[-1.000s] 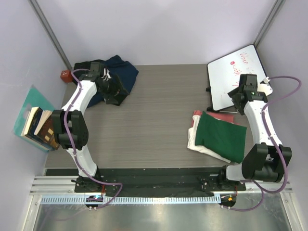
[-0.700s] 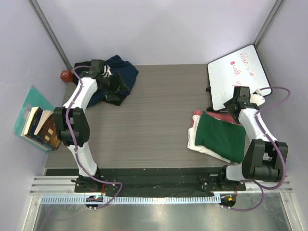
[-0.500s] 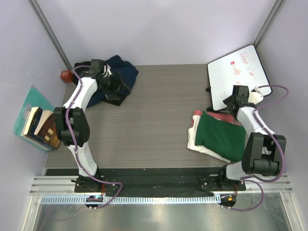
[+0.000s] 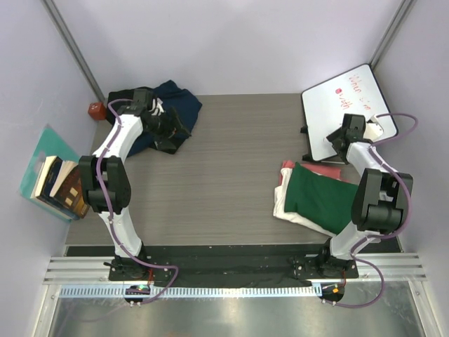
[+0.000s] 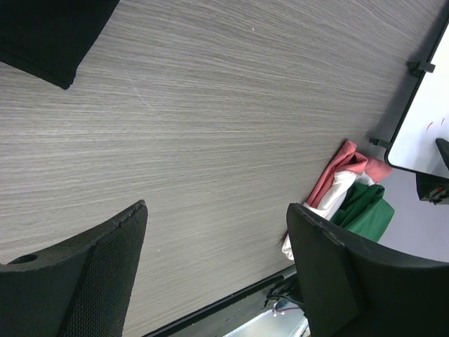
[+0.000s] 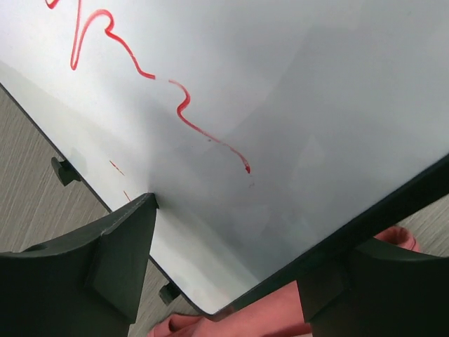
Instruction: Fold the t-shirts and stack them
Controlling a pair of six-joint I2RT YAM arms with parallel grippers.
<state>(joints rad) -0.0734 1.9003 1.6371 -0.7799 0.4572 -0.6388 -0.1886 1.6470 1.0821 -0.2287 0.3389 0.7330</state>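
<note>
Top external: right end effector [image 4: 347,135] has shifted farther onto whiteboard [image 4: 356,95].

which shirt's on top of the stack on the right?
The dark green shirt: it lies over the cream-white shirt and the pink-red shirt, whose edges show beneath it.

Table [image 4: 238,154]: grey wood-grain finish, matt, finely lined. Whiteboard [image 6: 280,105]: smooth, glossy white face with a dark matt frame. Green shirt [image 4: 323,200] and navy shirt [image 4: 179,98]: soft matt cloth, the navy one creased. Left gripper [image 5: 216,210] fingers [image 5: 84,274]: black, matt, grainy surface. Front rail [image 4: 210,291]: bright bare metal.
</note>
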